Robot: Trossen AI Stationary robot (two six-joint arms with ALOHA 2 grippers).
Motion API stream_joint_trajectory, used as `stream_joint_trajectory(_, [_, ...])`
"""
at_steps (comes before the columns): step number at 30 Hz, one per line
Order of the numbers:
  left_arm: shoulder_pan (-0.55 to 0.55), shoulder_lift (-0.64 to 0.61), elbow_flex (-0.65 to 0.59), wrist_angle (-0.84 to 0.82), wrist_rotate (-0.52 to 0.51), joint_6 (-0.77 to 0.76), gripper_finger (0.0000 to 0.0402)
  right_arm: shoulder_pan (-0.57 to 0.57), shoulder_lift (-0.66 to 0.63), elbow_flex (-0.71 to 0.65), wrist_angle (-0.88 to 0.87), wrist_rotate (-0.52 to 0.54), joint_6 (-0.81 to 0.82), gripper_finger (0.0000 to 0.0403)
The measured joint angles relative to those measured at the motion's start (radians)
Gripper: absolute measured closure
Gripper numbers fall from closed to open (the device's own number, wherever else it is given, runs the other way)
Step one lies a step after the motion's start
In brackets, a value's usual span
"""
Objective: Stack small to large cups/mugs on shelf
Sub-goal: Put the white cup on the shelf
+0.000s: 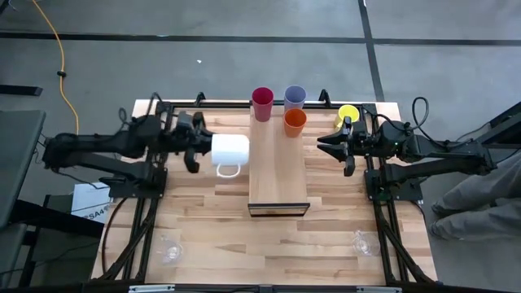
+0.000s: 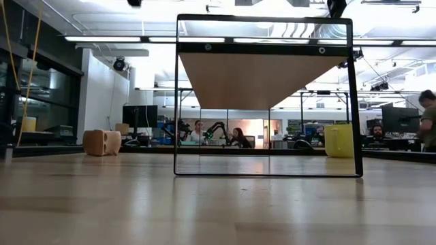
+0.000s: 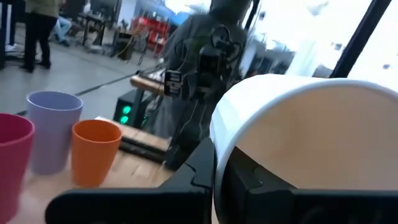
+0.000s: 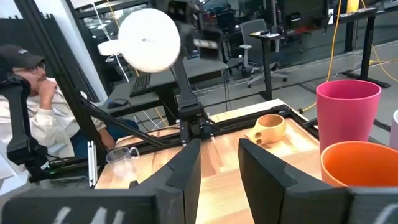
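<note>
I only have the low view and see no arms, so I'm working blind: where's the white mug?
Observer: The left gripper holds the white mug by its rim, in the air left of the shelf.
Operator: What's on the shelf?
Observer: A crimson tumbler, lavender tumbler and orange tumbler, upright at one end.
Operator: And the right arm?
Observer: The right gripper waits open beside the shelf, near the yellow mug.

Beyond the tabletop: a yellow cable across grey floor, a seated person in a dark cap, and office chairs by desks.
</note>
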Motion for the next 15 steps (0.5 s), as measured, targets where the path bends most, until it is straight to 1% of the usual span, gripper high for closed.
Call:
stream_joint_trajectory(3, [0.036,0.013,-0.114,0.177,0.023,-0.071,0.0401,0.0,0.0,0.0,0.001,-0.001,-0.002,0.0304])
stream_joint_trajectory(7, [0.038,0.016,-0.204,0.307,0.015,-0.122,0.0401,0.0,0.0,0.0,0.001,-0.004,-0.039,0.0304])
stream_joint_trajectory(10, [0.038,0.018,-0.219,0.315,0.003,-0.141,0.0401,0.0,0.0,0.0,0.001,-0.004,-0.073,0.0304])
stream_joint_trajectory(15, [0.038,0.017,-0.219,0.32,-0.002,-0.141,0.0401,0.0,0.0,0.0,0.001,-0.004,-0.081,0.0304])
